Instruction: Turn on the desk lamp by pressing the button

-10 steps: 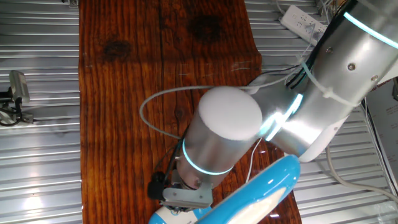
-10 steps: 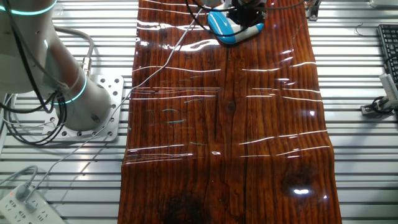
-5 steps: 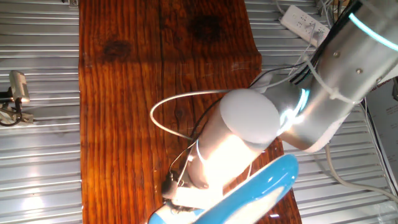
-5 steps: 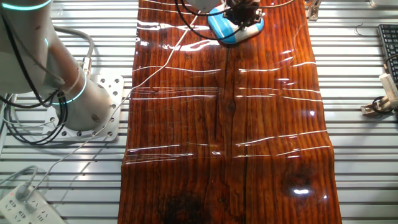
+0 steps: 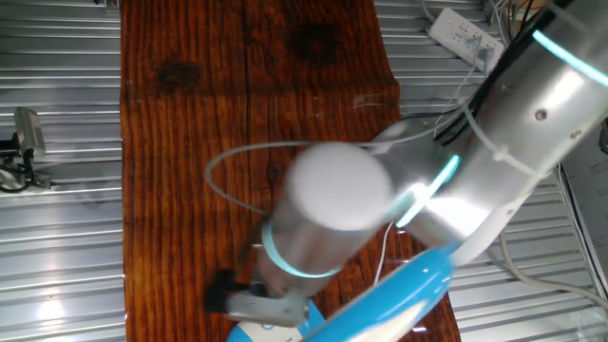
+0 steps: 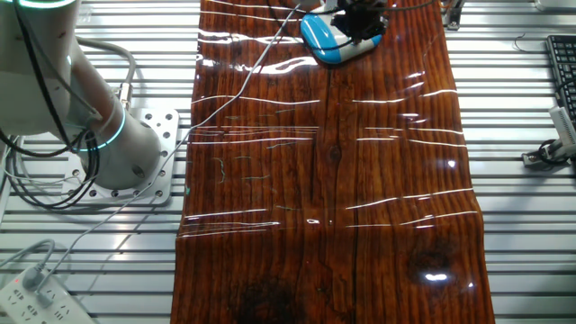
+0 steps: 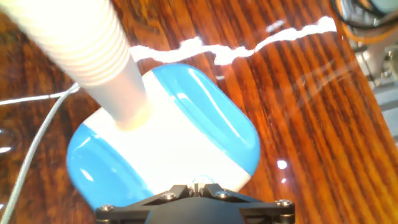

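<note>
Pincer right over lamp base, w/ dark tip at base's near edge. Closed; can't tell if touching. Lamp sits on table.

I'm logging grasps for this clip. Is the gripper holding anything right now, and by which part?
Nothing appears held. The gripper sits just above the lamp base's white top, not clamped around any part; whether it touches cannot be told.

Silver arm with glowing cyan rings, black cables.
</note>
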{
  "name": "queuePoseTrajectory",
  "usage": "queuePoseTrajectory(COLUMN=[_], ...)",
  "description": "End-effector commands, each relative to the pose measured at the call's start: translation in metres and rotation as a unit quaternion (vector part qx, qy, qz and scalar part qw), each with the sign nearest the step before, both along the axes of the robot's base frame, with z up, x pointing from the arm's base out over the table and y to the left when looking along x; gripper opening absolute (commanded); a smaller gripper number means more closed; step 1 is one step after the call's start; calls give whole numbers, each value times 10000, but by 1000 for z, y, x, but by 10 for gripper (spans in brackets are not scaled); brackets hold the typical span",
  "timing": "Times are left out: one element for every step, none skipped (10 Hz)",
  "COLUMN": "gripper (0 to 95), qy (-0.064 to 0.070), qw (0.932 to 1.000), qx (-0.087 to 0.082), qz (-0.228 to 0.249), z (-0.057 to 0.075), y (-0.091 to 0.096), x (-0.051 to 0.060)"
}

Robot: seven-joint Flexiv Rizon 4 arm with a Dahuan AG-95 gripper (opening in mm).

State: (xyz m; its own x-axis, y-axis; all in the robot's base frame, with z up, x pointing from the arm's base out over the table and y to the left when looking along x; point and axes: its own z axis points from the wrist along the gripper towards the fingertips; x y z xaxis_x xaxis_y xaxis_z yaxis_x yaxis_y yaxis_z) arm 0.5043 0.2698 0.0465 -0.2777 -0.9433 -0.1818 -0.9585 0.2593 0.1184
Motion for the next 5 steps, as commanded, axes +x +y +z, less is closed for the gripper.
queuePoseTrajectory(gripper=[0,0,0,0,0], qy=[331,305,251,178,116], qw=[9989,9991,9994,9995,9995], qx=[-300,-273,-236,-251,-294], qz=[143,114,-4,-49,-52], z=[41,40,35,30,27], y=[-27,-27,-28,-29,-29], x=[10,11,13,14,15])
